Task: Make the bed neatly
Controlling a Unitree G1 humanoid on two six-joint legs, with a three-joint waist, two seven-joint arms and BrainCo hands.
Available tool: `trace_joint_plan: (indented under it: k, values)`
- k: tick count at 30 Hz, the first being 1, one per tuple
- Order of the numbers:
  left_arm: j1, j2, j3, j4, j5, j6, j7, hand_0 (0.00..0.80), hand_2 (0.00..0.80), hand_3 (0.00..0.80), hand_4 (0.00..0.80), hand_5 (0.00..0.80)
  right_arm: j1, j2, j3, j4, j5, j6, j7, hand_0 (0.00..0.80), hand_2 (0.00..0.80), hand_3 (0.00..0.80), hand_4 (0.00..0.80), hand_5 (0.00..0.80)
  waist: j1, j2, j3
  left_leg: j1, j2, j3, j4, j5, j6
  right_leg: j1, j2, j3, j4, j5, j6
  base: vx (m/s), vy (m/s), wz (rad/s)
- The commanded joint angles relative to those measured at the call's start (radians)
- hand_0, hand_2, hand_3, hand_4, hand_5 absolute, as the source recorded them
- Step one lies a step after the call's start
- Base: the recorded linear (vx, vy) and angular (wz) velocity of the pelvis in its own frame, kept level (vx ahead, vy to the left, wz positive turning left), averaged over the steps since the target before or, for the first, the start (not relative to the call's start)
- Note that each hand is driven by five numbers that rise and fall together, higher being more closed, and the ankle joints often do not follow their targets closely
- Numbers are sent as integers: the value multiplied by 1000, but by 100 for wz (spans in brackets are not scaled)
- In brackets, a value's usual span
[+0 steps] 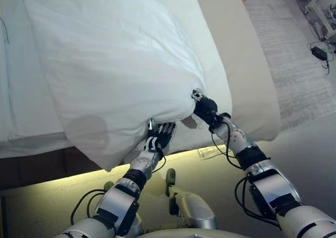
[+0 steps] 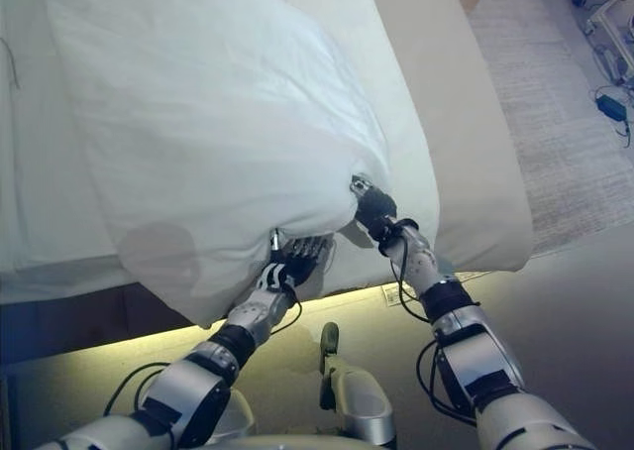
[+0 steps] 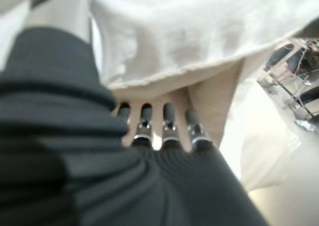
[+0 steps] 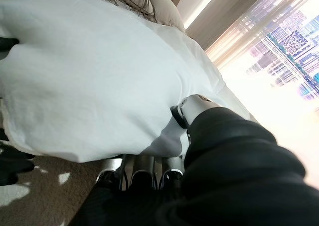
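A large puffy white duvet (image 1: 115,65) lies across the bed, its near edge hanging past the bed's front. My right hand (image 1: 205,109) is shut on the duvet's near right corner. In the right wrist view the thumb (image 4: 192,106) presses on the cloth and the fingers (image 4: 144,169) curl under it. My left hand (image 1: 160,136) reaches up to the duvet's near edge. In the left wrist view its fingers (image 3: 167,124) are straight under the seam of the duvet (image 3: 199,32).
White sheet (image 1: 16,91) covers the bed on the left and a beige cover (image 1: 252,65) drapes its right side. A lit strip (image 1: 52,180) runs under the bed front. A grey rug (image 1: 299,75) and a box with cables (image 1: 319,52) lie at the right.
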Motion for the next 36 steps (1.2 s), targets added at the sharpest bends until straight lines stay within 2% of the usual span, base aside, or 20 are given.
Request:
trace_joint_plan:
  k: [1,2,3,4,5,7,22,26,27,28,34,36]
  values:
    - [-98,-42,8,0,31,-4,-54,0,0,0,0,0,-95,-41,-15,-39,27,-49,24,800,800,800,800,800,-15,-25,-58,-37,65,-49,-18,66,3,5,-101,-12,86,-46,90,0,0,0]
    - [-98,-42,7,0,31,-4,-54,0,0,0,0,0,-95,-40,-15,-39,26,-49,24,800,800,800,800,800,-15,-26,-58,-37,65,-49,-18,66,3,5,-101,-12,85,-46,90,0,0,0]
    - [-95,-42,9,-3,35,-5,-58,104,104,104,104,104,-93,-38,-17,-37,25,-49,27,800,800,800,800,800,-12,-26,-60,-35,65,-49,-17,66,3,8,-101,-14,85,-46,90,0,0,0]
    - [-94,-42,9,-5,35,-6,-61,417,417,417,417,417,-91,-37,-18,-37,25,-48,29,800,800,800,800,800,-11,-26,-60,-35,66,-49,-16,65,3,10,-100,-15,85,-46,91,0,0,0]
    - [-92,-41,9,-13,34,-11,-57,605,605,605,605,605,-87,-35,-20,-37,22,-48,31,800,800,800,800,800,-10,-26,-61,-34,66,-49,-16,66,3,11,-100,-15,84,-46,91,0,0,0]
    - [-89,-41,11,-18,36,-17,-62,800,800,800,800,800,-85,-32,-24,-41,19,-46,28,800,800,800,800,800,-8,-25,-64,-32,66,-50,-18,65,3,15,-100,-16,82,-45,92,0,0,0]
    - [-68,-48,0,-52,31,-35,-41,800,800,800,800,800,-63,-13,-40,-38,-3,-33,35,800,800,800,800,800,6,-21,-88,-15,60,-56,-22,58,7,42,-102,-28,70,-47,97,1,0,0]
    - [-53,-49,1,-58,36,-42,-38,800,800,800,800,800,-54,-11,-46,-33,-31,-11,18,800,800,800,800,800,13,-17,-98,-9,57,-59,-25,55,9,53,-107,-34,66,-49,98,0,0,0]
    - [-50,-49,2,-56,39,-42,-39,800,800,800,800,800,-52,-11,-47,-30,-36,-6,15,433,433,433,433,433,14,-16,-100,-8,56,-59,-25,55,9,56,-108,-36,65,-49,98,28,33,2]
    - [-45,-49,4,-56,45,-44,-40,800,800,800,800,800,-49,-13,-48,-22,-70,8,-2,0,0,0,0,0,17,-13,-103,-6,53,-62,-26,54,11,60,-110,-38,65,-50,99,22,32,1]
    - [-11,-15,31,-53,99,-18,-67,800,800,800,800,800,2,-37,-44,53,-158,111,23,0,0,0,0,0,38,8,-125,5,34,-82,-34,52,16,84,-129,-55,63,-58,103,34,68,5]
    - [9,1,41,-53,127,2,-89,800,800,800,800,800,43,-33,-49,88,-183,124,44,0,0,0,0,0,49,19,-134,9,25,-92,-34,49,20,95,-137,-63,64,-62,104,47,73,11]
